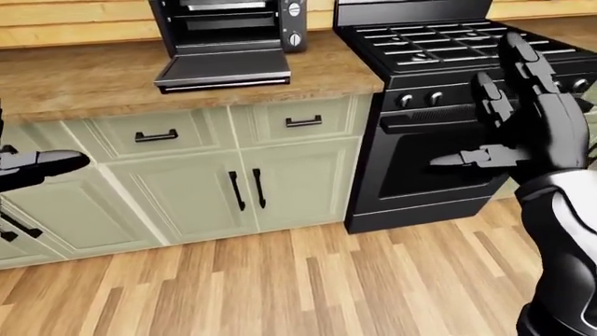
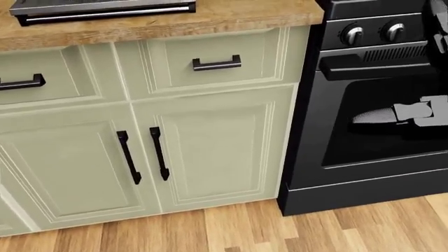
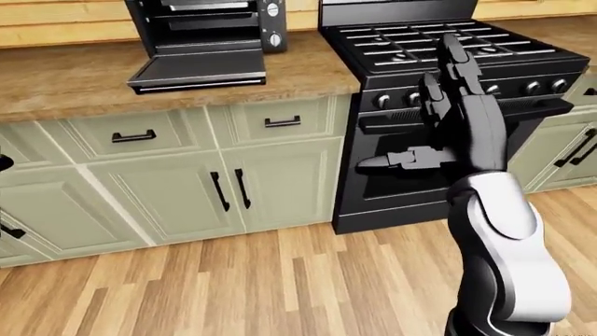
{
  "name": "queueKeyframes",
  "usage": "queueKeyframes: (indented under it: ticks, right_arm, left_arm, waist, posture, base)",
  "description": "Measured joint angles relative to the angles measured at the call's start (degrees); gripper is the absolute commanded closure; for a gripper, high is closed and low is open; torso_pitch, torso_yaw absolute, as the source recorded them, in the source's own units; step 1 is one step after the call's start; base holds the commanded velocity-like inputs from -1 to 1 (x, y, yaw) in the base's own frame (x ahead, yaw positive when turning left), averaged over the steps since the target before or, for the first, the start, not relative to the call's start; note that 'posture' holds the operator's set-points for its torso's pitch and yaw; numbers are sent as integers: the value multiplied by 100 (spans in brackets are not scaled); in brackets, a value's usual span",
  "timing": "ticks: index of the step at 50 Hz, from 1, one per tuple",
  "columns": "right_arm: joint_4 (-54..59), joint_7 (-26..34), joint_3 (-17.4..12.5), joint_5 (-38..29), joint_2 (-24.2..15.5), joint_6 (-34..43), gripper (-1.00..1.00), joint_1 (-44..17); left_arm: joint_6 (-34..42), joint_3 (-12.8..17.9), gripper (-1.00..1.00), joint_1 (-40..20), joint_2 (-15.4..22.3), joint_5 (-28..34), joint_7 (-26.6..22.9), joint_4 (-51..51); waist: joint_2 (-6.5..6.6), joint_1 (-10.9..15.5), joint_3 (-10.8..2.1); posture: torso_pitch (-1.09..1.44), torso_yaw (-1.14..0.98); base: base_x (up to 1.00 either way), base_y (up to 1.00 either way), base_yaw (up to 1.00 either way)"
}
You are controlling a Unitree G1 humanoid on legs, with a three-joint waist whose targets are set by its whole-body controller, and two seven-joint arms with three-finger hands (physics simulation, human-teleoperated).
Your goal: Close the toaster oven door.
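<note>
Right robot hand [image 3: 439, 105]: black, 3 blocky fingers; forearm glossy white, black.

Right hand [image 3: 446, 105] is raised on a bent arm, fingers spread, thumb [image 3: 397, 160] jutting toward the view's left, nothing gripped. Left hand [image 1: 33, 166] just pokes in at the left-eye view's left edge, fingers unclear.

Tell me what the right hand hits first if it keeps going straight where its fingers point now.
Probably the black stove. The right hand is open, fingers angled up toward the stove's knob panel and burner grates, well right of the toaster oven door. Depth is unclear; it may pass above the cooktop.
</note>
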Motion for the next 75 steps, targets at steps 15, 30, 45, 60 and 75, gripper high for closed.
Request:
queueKeyframes:
  ticks: [15,30,45,60,75]
  right_arm:
    - [65,-78,-109,-19,-42,77,-100,-34]
    - [-18,-89,-32,99,-44,80,-100,-77]
    - [50,-96,33,173,-30,119,-100,-52]
    - [-103,-302,-206,357,-243,408,-100,-221]
    - [-157,-318,-49,537,-257,508,-100,-274]
  left_arm:
    - [-4,-64,-100,-69,34,-90,-27,-92]
    - [39,10,-100,-16,57,-76,19,15]
    - [85,38,-100,-13,61,-106,53,35]
    - [202,24,-100,-122,268,-346,104,43]
    - [198,142,-100,-68,342,-379,210,148]
  waist:
    - [461,-238,-42]
    - [-42,1,-23]
    - [565,-83,-6]
    - [-57,-122,-37]
    - [451,-42,-36]
  posture:
    - [0,0]
    - [0,0]
    - [0,0]
    - [0,0]
    - [0,0]
  base:
    - [22,27,0]
    - [23,32,0]
    - [23,9,0]
    - [23,6,0]
    - [23,6,0]
